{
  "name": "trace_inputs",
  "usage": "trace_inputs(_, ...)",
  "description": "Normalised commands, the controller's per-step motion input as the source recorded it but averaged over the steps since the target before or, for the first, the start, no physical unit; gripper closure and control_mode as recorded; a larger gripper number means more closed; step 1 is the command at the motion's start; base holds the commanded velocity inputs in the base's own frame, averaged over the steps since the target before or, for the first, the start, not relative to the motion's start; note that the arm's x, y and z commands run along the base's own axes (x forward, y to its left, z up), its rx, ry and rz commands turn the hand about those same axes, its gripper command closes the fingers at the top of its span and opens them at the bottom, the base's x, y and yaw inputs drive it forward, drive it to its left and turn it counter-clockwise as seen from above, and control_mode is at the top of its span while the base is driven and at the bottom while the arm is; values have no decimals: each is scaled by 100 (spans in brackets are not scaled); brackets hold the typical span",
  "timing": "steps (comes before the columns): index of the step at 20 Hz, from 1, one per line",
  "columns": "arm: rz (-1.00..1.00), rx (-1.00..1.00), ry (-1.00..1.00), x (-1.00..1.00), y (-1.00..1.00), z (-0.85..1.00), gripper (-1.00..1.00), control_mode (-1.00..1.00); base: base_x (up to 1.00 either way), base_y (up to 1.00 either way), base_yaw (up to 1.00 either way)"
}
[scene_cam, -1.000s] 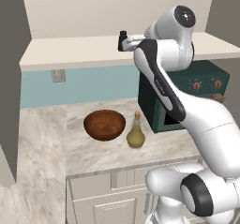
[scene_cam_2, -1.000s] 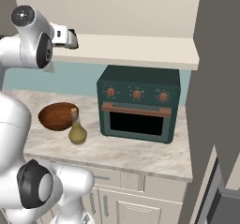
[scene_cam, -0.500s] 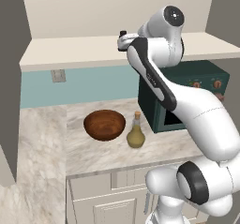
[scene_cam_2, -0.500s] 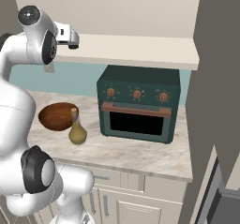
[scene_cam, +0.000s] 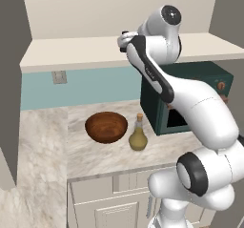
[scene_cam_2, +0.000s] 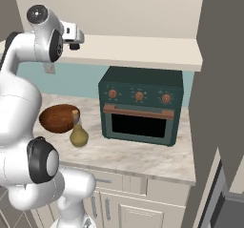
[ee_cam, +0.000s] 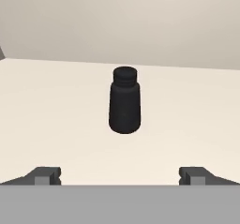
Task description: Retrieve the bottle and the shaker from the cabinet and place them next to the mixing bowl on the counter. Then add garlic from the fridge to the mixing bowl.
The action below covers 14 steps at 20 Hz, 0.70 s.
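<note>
Shaker (ee_cam: 124, 101) upright on cabinet shelf (ee_cam: 56, 110), dead ahead at 12 o'clock of gripper (ee_cam: 120, 175); long axis vertical; fingers spread wide, empty.

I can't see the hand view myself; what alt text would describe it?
A small dark shaker stands upright on a pale cabinet shelf, straight ahead of the camera. The tool is open, its two dark fingertips spread wide at the bottom, short of the shaker.
</note>
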Motion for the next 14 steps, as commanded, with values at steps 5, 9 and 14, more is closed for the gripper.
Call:
trace_inputs(5, 0, 0, 0, 31, 0, -13, -100, -100, 0, 0, 0)
trace_inputs(9, 0, 0, 0, 32, 0, -8, -100, -100, 0, 0, 0)
trace_inputs(14, 0, 0, 0, 28, 0, -10, -100, -100, 0, 0, 0)
